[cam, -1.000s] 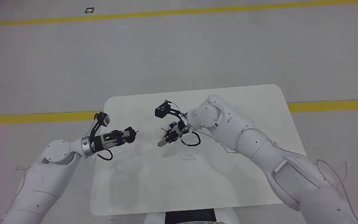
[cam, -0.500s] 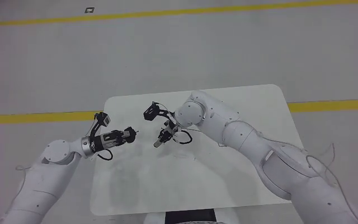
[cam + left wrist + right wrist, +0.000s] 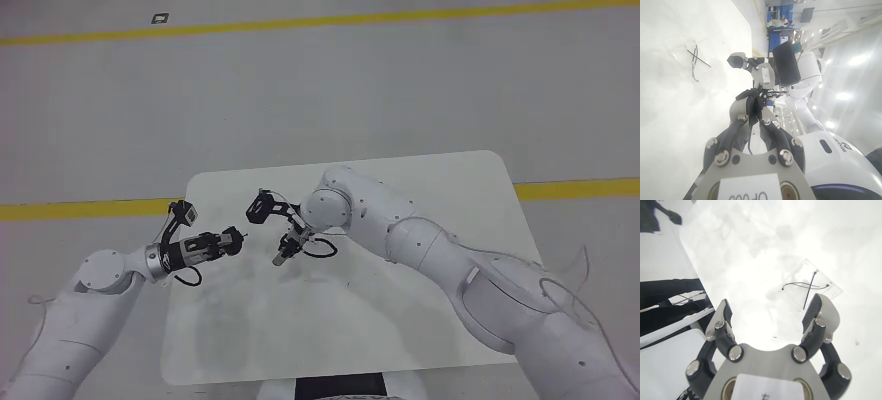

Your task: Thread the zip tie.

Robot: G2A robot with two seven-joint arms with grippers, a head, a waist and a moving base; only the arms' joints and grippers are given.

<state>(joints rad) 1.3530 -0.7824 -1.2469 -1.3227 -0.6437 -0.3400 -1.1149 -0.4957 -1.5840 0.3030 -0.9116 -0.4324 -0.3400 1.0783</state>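
Observation:
My left gripper [image 3: 753, 95] is shut on a black zip tie [image 3: 750, 132], whose strap runs back between the fingers. In the top view this gripper [image 3: 232, 238] hovers over the table's left part. My right gripper [image 3: 282, 254] hangs a short way to its right, facing it. Its jaws are open and hold nothing in the right wrist view [image 3: 771, 299]. One of its fingers [image 3: 736, 61] shows just beyond the held tie. Three more black zip ties [image 3: 806, 287] lie crossed on a clear plastic bag [image 3: 831, 285] on the table, past the right fingertips.
The white table [image 3: 440, 330] has rounded corners and its left edge [image 3: 691, 264] runs close by both grippers. The loose zip ties [image 3: 694, 60] lie flat toward the table's middle. Yellow floor lines [image 3: 90, 209] cross behind it.
The right arm has swung leftward, bringing its open gripper closer to the left gripper. The left arm has stayed in place with the zip tie.

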